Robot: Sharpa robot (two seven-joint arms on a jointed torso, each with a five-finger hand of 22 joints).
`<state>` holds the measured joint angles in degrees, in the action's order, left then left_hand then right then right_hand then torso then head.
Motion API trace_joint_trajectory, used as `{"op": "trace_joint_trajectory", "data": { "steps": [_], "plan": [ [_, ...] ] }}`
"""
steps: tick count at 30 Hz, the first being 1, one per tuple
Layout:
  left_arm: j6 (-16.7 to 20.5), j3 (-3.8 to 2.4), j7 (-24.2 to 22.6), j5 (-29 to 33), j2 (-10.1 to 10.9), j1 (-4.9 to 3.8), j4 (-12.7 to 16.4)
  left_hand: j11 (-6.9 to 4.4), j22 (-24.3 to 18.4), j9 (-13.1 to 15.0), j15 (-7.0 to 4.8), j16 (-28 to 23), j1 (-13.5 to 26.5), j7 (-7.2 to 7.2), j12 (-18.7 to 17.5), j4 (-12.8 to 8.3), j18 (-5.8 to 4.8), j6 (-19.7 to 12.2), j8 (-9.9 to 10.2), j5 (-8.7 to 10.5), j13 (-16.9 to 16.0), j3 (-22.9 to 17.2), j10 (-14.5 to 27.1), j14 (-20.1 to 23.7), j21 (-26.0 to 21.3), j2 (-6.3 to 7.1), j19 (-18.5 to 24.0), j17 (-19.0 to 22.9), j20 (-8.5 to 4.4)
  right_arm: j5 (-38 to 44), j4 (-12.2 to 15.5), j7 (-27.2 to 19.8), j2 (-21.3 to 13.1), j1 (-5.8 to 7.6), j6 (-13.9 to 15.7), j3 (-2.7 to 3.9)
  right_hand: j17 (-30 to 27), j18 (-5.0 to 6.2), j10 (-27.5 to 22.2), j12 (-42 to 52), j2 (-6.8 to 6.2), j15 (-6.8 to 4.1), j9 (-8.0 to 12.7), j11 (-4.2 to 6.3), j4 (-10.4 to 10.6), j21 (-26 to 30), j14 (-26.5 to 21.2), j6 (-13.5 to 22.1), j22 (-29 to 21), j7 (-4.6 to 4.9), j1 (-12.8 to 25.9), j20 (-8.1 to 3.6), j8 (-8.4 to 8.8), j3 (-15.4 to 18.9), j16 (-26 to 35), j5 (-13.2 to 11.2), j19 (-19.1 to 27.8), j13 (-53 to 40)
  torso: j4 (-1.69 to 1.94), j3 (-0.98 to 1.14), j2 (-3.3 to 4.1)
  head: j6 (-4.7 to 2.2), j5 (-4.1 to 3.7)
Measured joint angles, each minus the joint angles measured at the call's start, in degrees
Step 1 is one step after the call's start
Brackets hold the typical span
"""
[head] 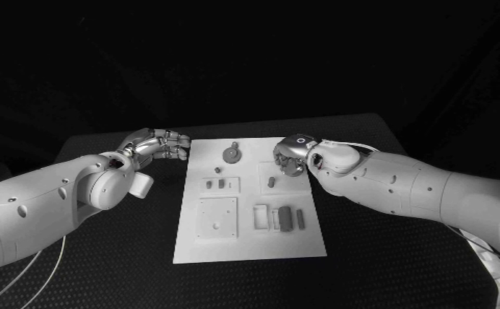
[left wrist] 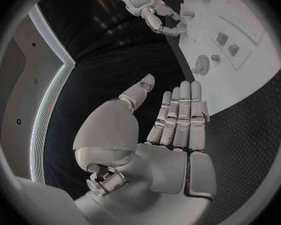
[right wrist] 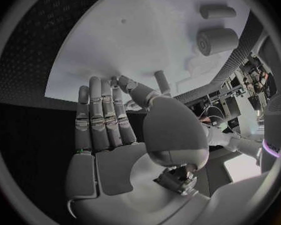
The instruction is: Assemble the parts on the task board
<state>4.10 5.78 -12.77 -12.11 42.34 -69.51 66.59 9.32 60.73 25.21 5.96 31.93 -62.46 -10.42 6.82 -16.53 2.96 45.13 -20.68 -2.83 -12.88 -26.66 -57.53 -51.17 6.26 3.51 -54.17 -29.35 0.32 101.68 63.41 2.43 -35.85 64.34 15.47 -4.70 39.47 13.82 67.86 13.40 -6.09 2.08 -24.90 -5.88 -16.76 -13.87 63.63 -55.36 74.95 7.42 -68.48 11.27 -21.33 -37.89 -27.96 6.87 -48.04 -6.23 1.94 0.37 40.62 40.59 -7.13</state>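
Head view: the task board (head: 250, 247), a white plate, lies in the middle of the black table (head: 115, 251); no writing can be read on it; grey parts sit on it, a round toothed piece (head: 231, 154) near its far edge, a small peg (head: 271, 180) further in, and dark bars (head: 285, 218) beside a slotted frame; the left hand (head: 158, 146) hangs over the bare table just off the board's far left corner, fingers curled at the tips, nothing in them; the right hand (head: 290, 156) is over the board's far right part, fingers bent down toward the surface; whether it touches a part I cannot tell.

Left wrist view: the left hand (left wrist: 172, 130) has its fingers straight and side by side, thumb apart, palm empty; the perforated table surface shows, and the gear-like piece (left wrist: 202, 64) on the board (left wrist: 253, 15).

Right wrist view: the right hand (right wrist: 109, 125) has its fingers extended together over the white board (right wrist: 134, 40), holding nothing; a cylinder (right wrist: 217, 40) stands on the board beyond the fingertips.
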Motion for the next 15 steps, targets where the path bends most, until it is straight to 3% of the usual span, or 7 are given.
{"op": "trace_joint_trajectory", "data": {
  "steps": [6, 10, 15],
  "plan": [
    [-0.06, 0.00, 0.10, 0.00, 0.02, 0.00, 0.01, 0.00, -0.05, 0.00, 0.00, -0.04, 0.00, 0.00, 0.00, 0.00, -0.03, 0.00, 0.00, 0.00, 0.10, 0.00, 0.00, 0.00, 0.00, 0.00, 0.00, -0.06, 0.00, 1.73, 0.19, 0.93, 0.08, -0.12, 0.53, -0.09, 2.78, 0.00, 2.44, 0.50, 0.59, -1.11, -0.69, 1.22, 0.00, -0.88, 2.10, -2.43, 0.00, -1.03, -1.92, -1.06, -0.82, 0.01, -1.50, 0.00, -2.87, -1.39, -0.01, 0.02, 0.02, 0.10, -0.01],
    [-0.09, 0.00, 0.13, -0.01, 0.03, 0.00, 0.01, 0.00, -0.05, 0.00, 0.00, -0.04, 0.00, 0.00, 0.00, 0.00, -0.05, 0.00, -0.23, 0.00, 0.15, 0.00, 0.00, 0.00, 0.00, 0.00, 0.00, -0.13, 0.00, 2.82, 0.49, 1.57, 0.03, -0.34, 1.01, -0.11, 4.33, 0.00, 3.62, 1.00, 0.12, -1.68, -1.17, 1.79, 0.00, -1.21, 3.24, -3.40, 0.00, -1.59, -2.70, -1.67, -1.14, 0.02, -2.15, -0.05, -4.10, -3.13, -0.01, 0.02, 0.02, 0.18, -0.07],
    [-0.11, 0.00, 0.16, -0.02, 0.04, 0.00, 0.01, 0.00, -0.05, 0.00, 0.00, -0.04, 0.00, -0.20, 0.00, 0.00, -0.07, 0.20, -0.23, 0.00, 0.16, 0.00, 0.00, 0.00, -0.13, 0.00, 0.00, -0.19, 0.00, 3.85, 0.80, 2.15, -0.06, -0.53, 1.48, -0.11, 5.59, -0.01, 3.83, 0.99, -0.48, -1.87, -1.59, 1.60, 0.00, -1.53, 3.46, -4.08, -0.01, -1.89, -3.59, -1.88, -1.14, 0.02, -2.53, -0.05, -5.12, -3.46, -0.01, 0.03, 0.02, 0.28, -0.20]
  ]
}}
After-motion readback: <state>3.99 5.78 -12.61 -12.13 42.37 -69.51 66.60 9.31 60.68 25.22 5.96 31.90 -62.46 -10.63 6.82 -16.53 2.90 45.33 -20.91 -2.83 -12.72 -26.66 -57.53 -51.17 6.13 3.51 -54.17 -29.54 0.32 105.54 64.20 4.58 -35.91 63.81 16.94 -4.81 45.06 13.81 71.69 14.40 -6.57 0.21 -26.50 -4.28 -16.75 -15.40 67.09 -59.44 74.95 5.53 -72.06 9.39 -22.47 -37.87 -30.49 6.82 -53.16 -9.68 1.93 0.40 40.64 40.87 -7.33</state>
